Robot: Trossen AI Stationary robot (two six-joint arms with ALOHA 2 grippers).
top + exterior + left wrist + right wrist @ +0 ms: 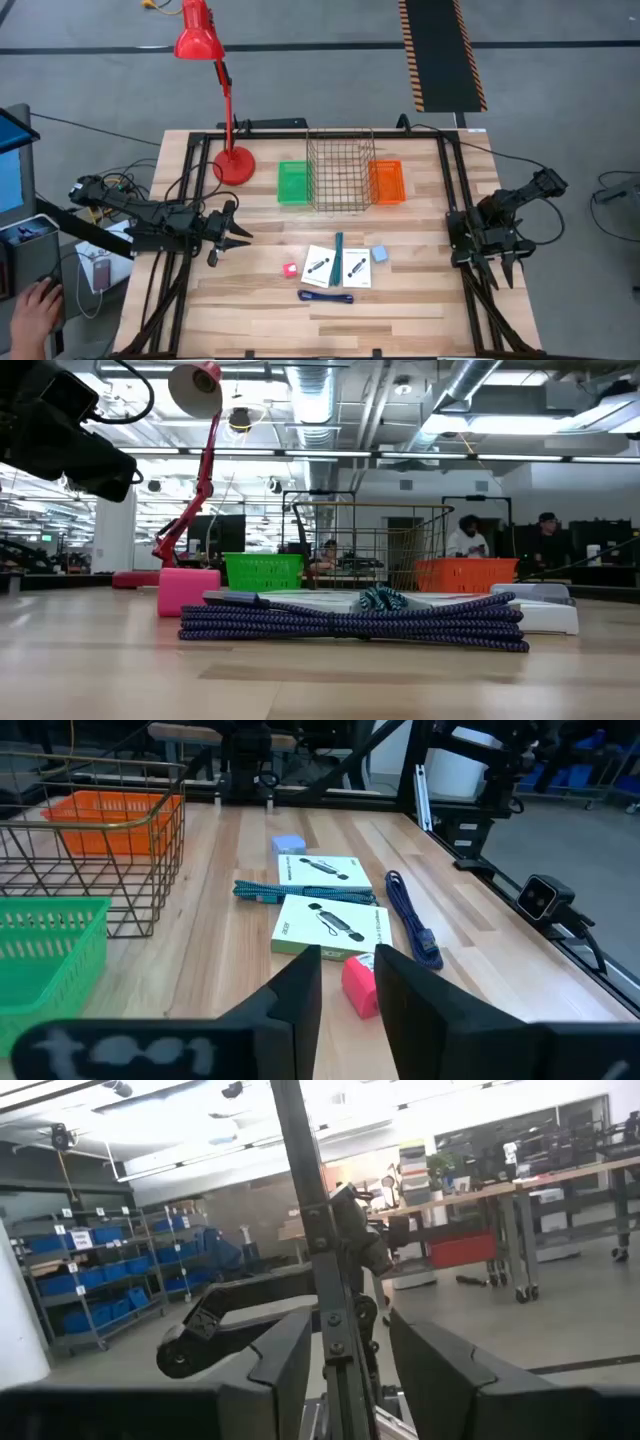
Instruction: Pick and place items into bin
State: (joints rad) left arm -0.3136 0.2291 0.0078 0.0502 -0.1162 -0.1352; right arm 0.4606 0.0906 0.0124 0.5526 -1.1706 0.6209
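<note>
Blue-purple strap [352,624] fronts two boxes [329,925] with unreadable print.

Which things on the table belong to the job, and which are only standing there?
For the job:
two white boxes
teal cable
blue-purple strap
red block
pale blue square
wire basket
green bin
orange bin

Standing by:
red desk lamp
</note>
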